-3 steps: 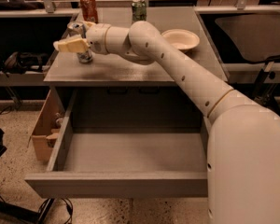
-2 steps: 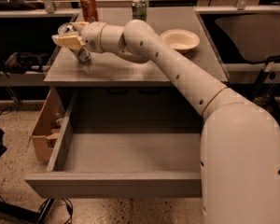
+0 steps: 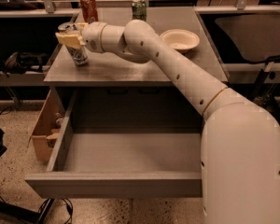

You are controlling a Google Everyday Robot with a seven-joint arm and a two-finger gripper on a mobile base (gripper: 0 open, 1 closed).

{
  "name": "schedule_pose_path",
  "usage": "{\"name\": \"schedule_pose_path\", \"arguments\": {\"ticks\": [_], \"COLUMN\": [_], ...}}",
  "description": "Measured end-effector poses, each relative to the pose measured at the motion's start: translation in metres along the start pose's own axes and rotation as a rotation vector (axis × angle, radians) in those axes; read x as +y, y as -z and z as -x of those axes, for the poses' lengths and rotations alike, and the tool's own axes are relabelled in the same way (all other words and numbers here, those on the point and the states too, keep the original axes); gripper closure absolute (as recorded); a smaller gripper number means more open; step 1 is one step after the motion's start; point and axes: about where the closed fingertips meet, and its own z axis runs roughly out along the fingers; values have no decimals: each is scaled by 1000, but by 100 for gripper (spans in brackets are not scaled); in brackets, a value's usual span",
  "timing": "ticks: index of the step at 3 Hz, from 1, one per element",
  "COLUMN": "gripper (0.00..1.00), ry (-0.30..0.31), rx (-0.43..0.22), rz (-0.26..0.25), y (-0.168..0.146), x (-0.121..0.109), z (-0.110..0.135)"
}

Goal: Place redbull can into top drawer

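Observation:
The redbull can (image 3: 79,55), slim and silver with blue patches, stands at the left end of the grey cabinet top (image 3: 130,68), leaning slightly left. My gripper (image 3: 71,37) reaches in from the right and is closed around the can's upper part, hiding much of it; the can's base is still on the top. The top drawer (image 3: 112,185) is pulled wide open below, its grey interior bare.
A red-orange can (image 3: 88,7) and a green can (image 3: 139,8) stand at the back of the cabinet top. A shallow cream bowl (image 3: 179,38) sits to the right. A cardboard box (image 3: 43,129) stands on the floor left of the drawer.
The gripper and the can's top have shifted a little to the left and up; the can's base has slid slightly left on the cabinet top.

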Motion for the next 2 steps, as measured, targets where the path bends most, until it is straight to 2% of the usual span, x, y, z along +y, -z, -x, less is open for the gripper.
{"name": "schedule_pose_path", "arguments": {"ticks": [1, 2], "gripper": [100, 100], "ry": [2, 36], "rx": [-1, -15], "rz": [0, 5], "y": [1, 22], "x": [2, 27], "z": [2, 37]}}
